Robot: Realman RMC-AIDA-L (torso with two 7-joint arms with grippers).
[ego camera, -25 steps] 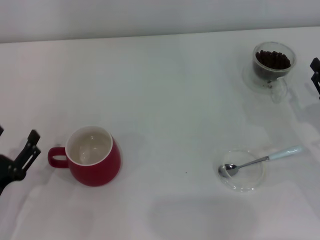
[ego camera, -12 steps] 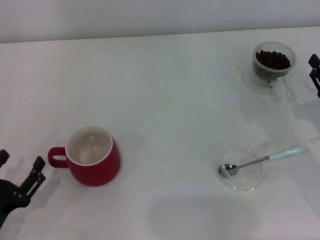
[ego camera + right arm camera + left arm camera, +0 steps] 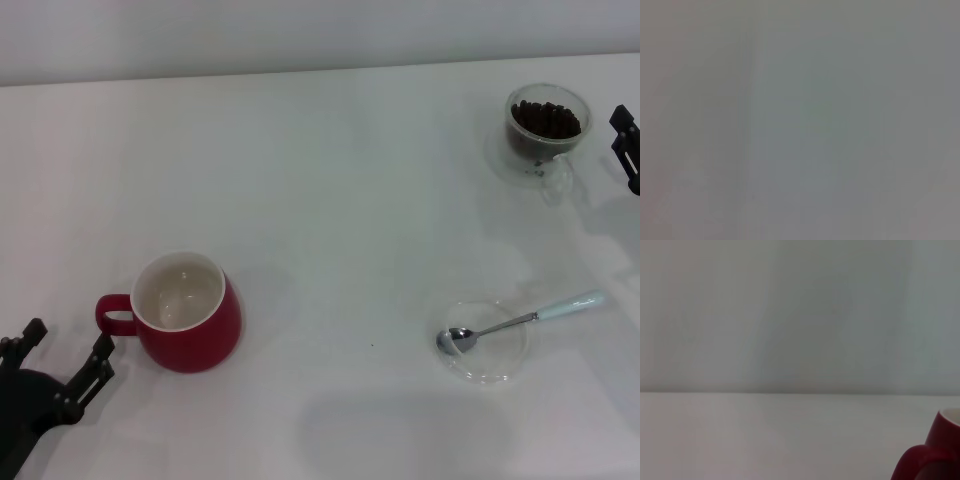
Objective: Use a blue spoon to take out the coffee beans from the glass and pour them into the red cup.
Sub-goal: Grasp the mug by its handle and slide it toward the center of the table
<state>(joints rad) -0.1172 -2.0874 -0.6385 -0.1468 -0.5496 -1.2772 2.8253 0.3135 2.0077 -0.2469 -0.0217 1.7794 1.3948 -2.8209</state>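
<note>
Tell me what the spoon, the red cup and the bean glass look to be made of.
Blue spoon: shiny metal bowl and neck, and a matte pale-blue handle, perhaps plastic or ceramic. Red cup: likely glazed ceramic, glossy red outside, cream inside. Glass: clear glass, or possibly clear plastic; the coffee beans show through its wall.

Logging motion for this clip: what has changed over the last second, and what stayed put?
The left claw, open and empty, slid nearer the robot and inward, now beside the red cup's handle. The right claw crept slightly up the table's right edge, by the glass. Nothing grasped. Cup, glass, coffee beans and blue spoon on its dish unmoved.
</note>
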